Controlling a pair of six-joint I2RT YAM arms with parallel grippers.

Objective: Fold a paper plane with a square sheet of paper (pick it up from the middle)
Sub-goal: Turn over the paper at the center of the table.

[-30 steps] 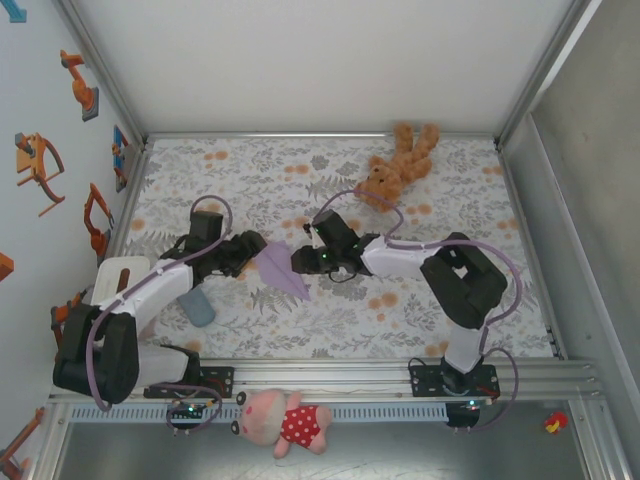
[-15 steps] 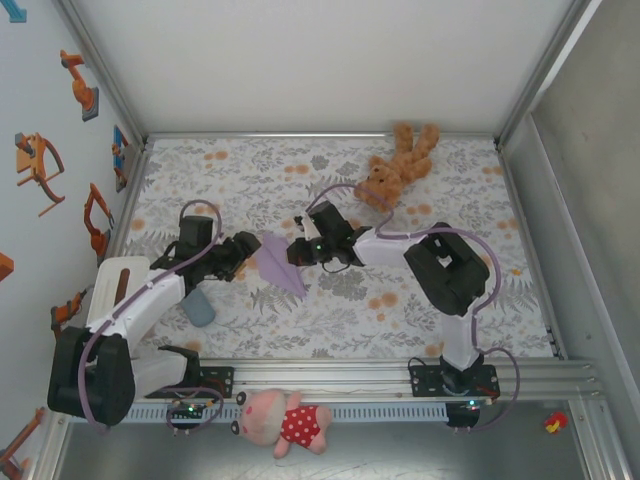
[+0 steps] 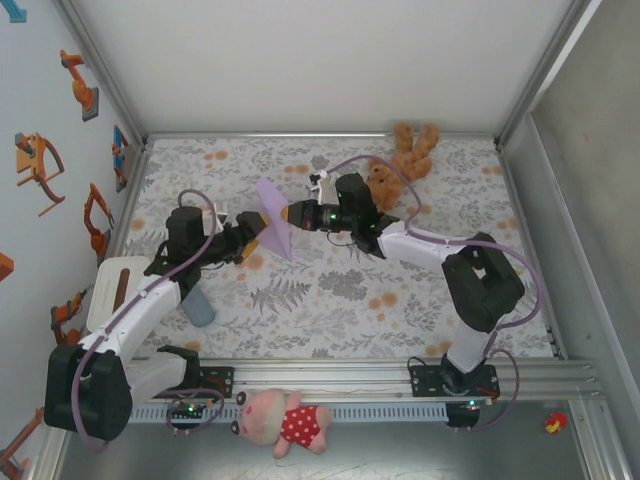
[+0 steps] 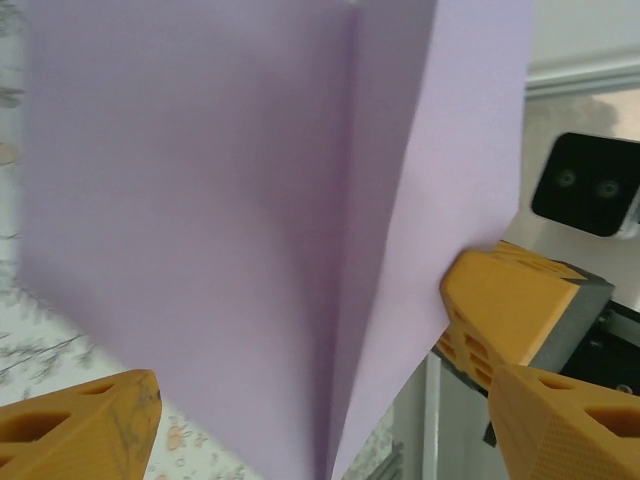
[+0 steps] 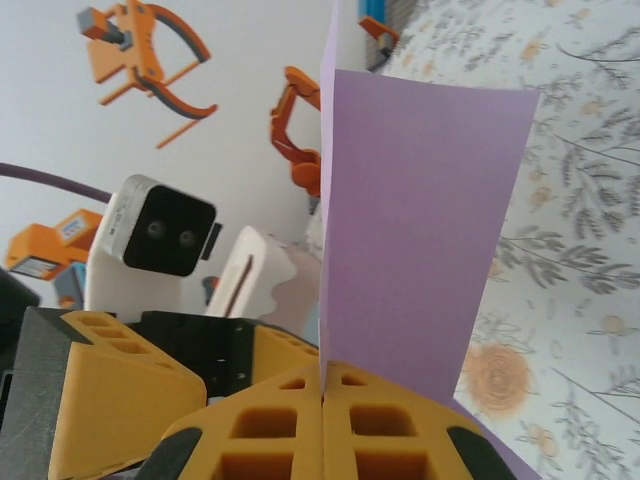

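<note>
Right wrist view shows the right gripper (image 5: 322, 385) with both orange fingers pressed flat together on the near edge of the paper plane (image 5: 410, 230); the lilac paper stands straight out from between the fingertips, one folded panel facing the camera; just left of those fingertips sits the left gripper's orange finger (image 5: 100, 375). Left wrist view shows the left gripper (image 4: 320, 425) with its fingers spread wide, one at each lower corner; the paper plane (image 4: 200, 220) hangs between and beyond them with a crease down its middle, touching neither; the right gripper's finger (image 4: 510, 310) clamps its right edge. Top external view places the paper plane (image 3: 274, 218) between the left gripper (image 3: 250, 236) and the right gripper (image 3: 290, 213), at both sets of fingertips.
</note>
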